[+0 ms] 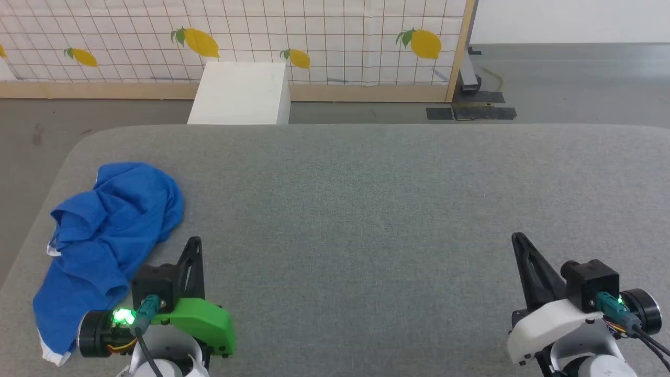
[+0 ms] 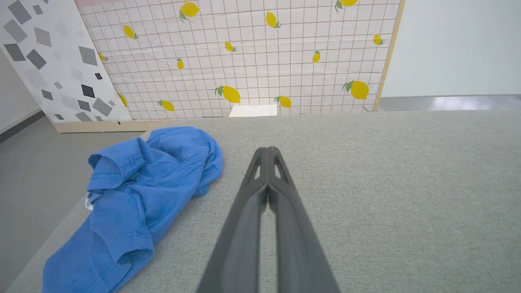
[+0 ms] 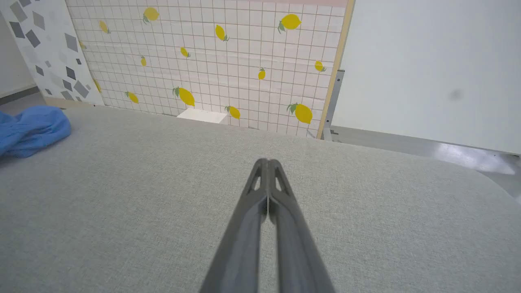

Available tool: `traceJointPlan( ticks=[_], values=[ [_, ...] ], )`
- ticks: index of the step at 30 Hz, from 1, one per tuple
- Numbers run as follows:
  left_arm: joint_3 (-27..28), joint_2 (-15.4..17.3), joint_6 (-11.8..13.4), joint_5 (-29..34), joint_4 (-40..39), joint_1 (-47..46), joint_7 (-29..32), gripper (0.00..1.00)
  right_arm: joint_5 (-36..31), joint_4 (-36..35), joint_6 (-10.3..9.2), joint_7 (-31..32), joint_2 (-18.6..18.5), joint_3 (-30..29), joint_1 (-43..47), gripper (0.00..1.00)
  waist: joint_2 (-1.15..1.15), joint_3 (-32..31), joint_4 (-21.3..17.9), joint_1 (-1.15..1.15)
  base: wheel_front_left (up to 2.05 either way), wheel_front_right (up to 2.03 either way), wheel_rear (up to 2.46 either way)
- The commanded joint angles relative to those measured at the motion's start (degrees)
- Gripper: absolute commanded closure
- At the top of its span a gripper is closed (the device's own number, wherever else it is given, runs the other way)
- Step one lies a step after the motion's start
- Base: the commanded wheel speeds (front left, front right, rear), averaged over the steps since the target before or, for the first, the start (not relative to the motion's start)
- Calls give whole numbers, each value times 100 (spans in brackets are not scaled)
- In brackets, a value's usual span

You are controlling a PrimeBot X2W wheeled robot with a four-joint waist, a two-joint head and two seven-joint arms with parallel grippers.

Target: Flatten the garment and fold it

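The limp, light, crumpled bright blue fabric garment (image 1: 110,230) lies at nine o'clock of your left gripper (image 1: 194,242); pinch its hem. The left gripper and the right gripper (image 1: 518,238) are both closed and empty.

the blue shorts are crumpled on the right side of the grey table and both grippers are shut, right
Not quite: the shorts lie crumpled on the left side of the grey table, as the head view shows. The left gripper and right gripper are shut.
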Motion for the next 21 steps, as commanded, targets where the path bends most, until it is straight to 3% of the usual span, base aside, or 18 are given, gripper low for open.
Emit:
traceJointPlan(
  ticks=[1,18,19,21],
  values=[
    [16,-19,38,60,-17,64,8,100,-28,-29,-10,-1,11,7,-88,100,0,0,0,0,0,0,0],
    [16,-19,38,60,-17,64,8,100,-28,-29,-10,-1,11,7,-88,100,0,0,0,0,0,0,0],
    [16,-19,38,60,-17,64,8,0,-28,-29,-10,-1,11,7,-88,0,0,0,0,0,0,0,0],
    [-7,0,-1,-7,1,-1,-1,0,3,5,0,-1,-1,0,3,0,0,0,0,0,0,0,0]
  ],
)
